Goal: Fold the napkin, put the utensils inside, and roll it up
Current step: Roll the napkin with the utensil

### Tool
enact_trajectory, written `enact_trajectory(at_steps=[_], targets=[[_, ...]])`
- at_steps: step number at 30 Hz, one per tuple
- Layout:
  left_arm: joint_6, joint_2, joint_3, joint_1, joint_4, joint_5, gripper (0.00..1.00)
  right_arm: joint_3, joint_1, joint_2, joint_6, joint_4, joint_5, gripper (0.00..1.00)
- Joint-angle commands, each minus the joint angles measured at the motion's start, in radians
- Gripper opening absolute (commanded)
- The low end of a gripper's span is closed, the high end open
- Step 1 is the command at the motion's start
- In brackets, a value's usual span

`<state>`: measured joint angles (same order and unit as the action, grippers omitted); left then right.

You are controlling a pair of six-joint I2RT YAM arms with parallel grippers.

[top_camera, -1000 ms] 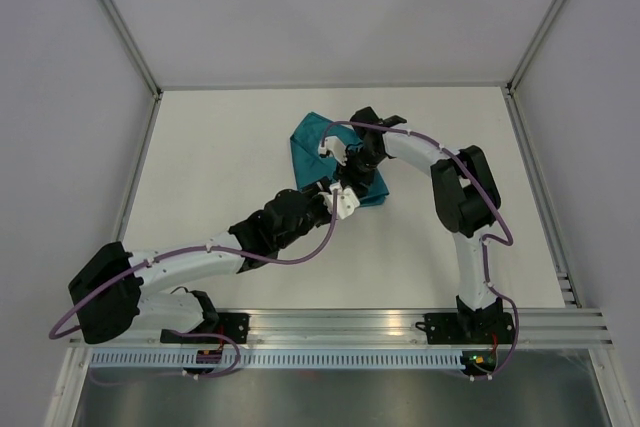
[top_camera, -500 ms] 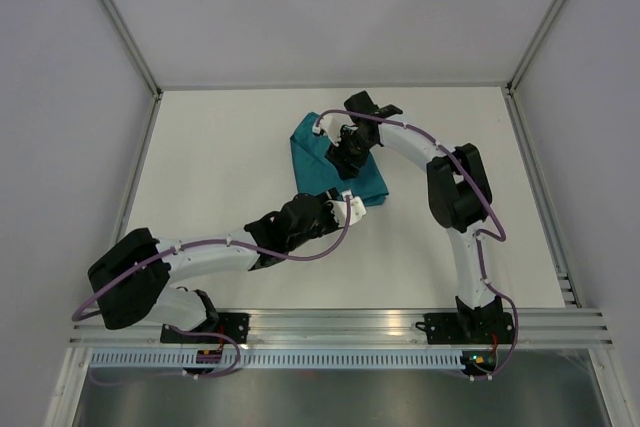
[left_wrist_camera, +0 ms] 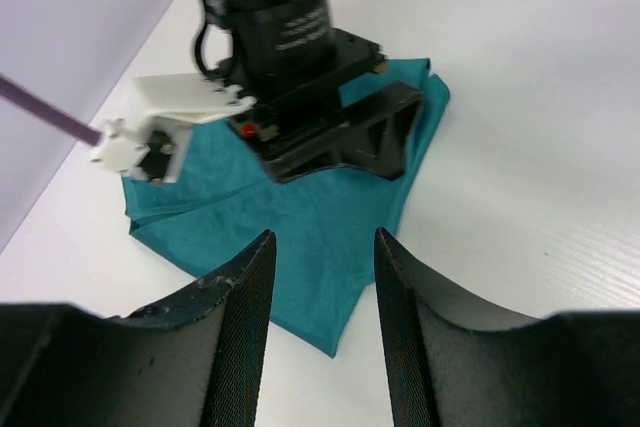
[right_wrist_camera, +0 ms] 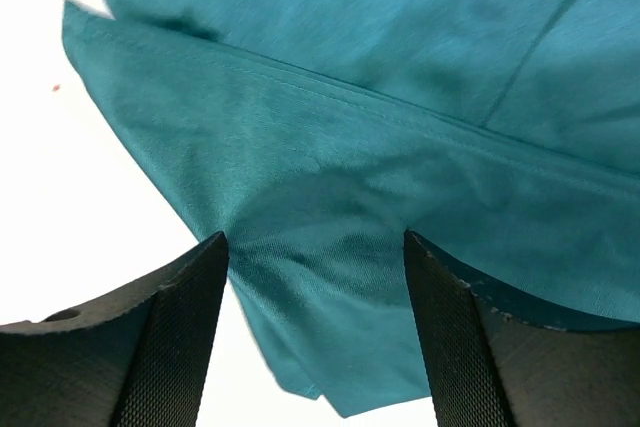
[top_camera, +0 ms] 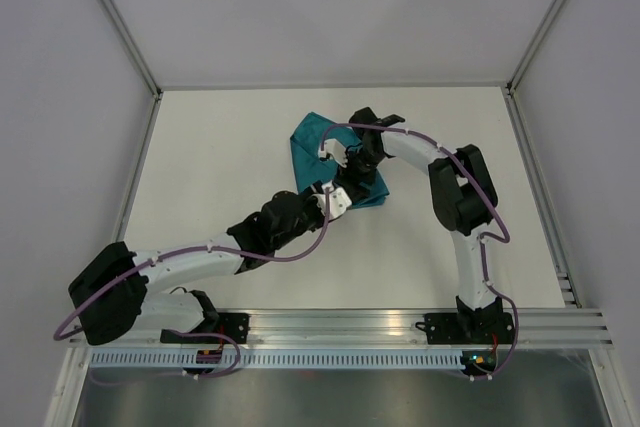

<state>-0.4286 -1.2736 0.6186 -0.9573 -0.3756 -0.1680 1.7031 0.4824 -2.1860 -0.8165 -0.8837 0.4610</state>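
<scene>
**Figure.** One left gripper, its jaws apart and empty, stood at the near corner of the single teal napkin. The napkin lay in overlapping layers at the far centre of the white table. One right gripper hovered over the napkin with jaws spread wide, gripping nothing. Only the right wrist view showed the stitched hem.

**WORK SURFACE AND LOAD**

A white table is enclosed by pale walls at the left, the far side and the right. A metal rail is fitted along its near edge. One teal napkin is laid directly on the table, in the far half, about midway between the left and right sides. The cloth is laid in overlapping layers, and a stitched hem is shown along one edge. One corner is pointed toward the near edge.
</scene>
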Motion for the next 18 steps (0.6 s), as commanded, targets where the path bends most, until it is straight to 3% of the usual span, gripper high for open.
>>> enact_trajectory(at_steps=[1, 18], targets=[[0.074, 0.071, -0.019, 0.026, -0.077, 0.045, 0.50, -0.058, -0.005, 0.077, -0.070, 0.000, 0.038, 0.77], [0.102, 0.155, -0.049, 0.066, -0.065, 0.058, 0.50, -0.129, -0.001, 0.164, -0.101, 0.051, 0.034, 0.82]])
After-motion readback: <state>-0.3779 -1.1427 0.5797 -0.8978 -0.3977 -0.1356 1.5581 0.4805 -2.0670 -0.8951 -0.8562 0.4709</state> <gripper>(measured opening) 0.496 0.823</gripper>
